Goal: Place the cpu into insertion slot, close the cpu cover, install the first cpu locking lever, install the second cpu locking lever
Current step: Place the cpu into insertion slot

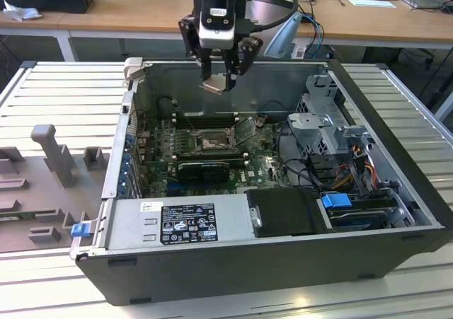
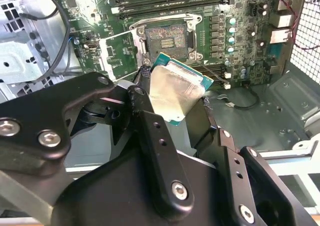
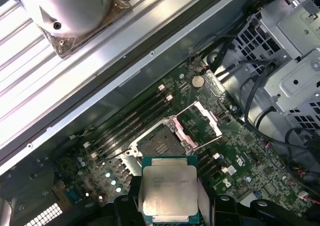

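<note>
Found the end effector [image 1: 220, 83] hanging above the open computer case [image 1: 269, 262], over the far part of the green motherboard [image 1: 258, 165]. Noted its fingers [image 2: 150, 131] clamped on opposite edges of the cpu [image 1: 214, 86], which was held in the air with its pale metal top towards both wrist cameras and tilted in the second wrist view.

Checked the insertion slot [image 1: 211, 143] on the board: dark centre exposed, nothing seated in it, clearly apart from the chip above it. Saw the same slot [image 3: 161, 145] just past the held cpu [image 3: 169, 191] in the first wrist view. Recorded the cpu cover [image 3: 183, 134] swung open, standing off one side of the socket.

Logged long black memory slots [image 1: 202, 119] just beside the socket on its far side in the exterior view. Noted a silver power supply [image 1: 177, 223] along the case's near edge and a metal drive cage [image 1: 322, 114] towards the exterior view's right. Found the case resting on a ribbed grey desk [image 1: 64, 85].
</note>
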`<state>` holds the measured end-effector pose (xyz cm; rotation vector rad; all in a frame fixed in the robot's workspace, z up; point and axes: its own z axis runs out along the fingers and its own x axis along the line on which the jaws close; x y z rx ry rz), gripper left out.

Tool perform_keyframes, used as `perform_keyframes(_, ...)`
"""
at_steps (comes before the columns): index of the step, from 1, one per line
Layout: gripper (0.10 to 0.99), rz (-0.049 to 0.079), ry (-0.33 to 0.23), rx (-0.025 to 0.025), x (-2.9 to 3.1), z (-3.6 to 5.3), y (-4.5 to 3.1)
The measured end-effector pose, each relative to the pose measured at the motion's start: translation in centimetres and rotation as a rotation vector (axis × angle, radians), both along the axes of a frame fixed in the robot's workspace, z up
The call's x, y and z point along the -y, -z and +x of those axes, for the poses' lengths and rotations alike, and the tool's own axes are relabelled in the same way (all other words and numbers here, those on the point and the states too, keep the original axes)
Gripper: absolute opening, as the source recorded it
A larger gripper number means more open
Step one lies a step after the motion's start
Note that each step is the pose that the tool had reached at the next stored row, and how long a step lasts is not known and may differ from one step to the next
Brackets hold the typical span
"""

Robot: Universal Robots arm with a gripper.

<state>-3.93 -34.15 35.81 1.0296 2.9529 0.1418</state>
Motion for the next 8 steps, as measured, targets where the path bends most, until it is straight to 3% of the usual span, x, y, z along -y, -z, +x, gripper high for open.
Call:
perform_keyframes(4, 0.525, 0.000, 0.026, 0.0000, 0.00, 0.00, 0.01)
perform_keyframes(8, 0.525, 0.000, 0.091, 0.0000, 0.00, 0.00, 0.03)
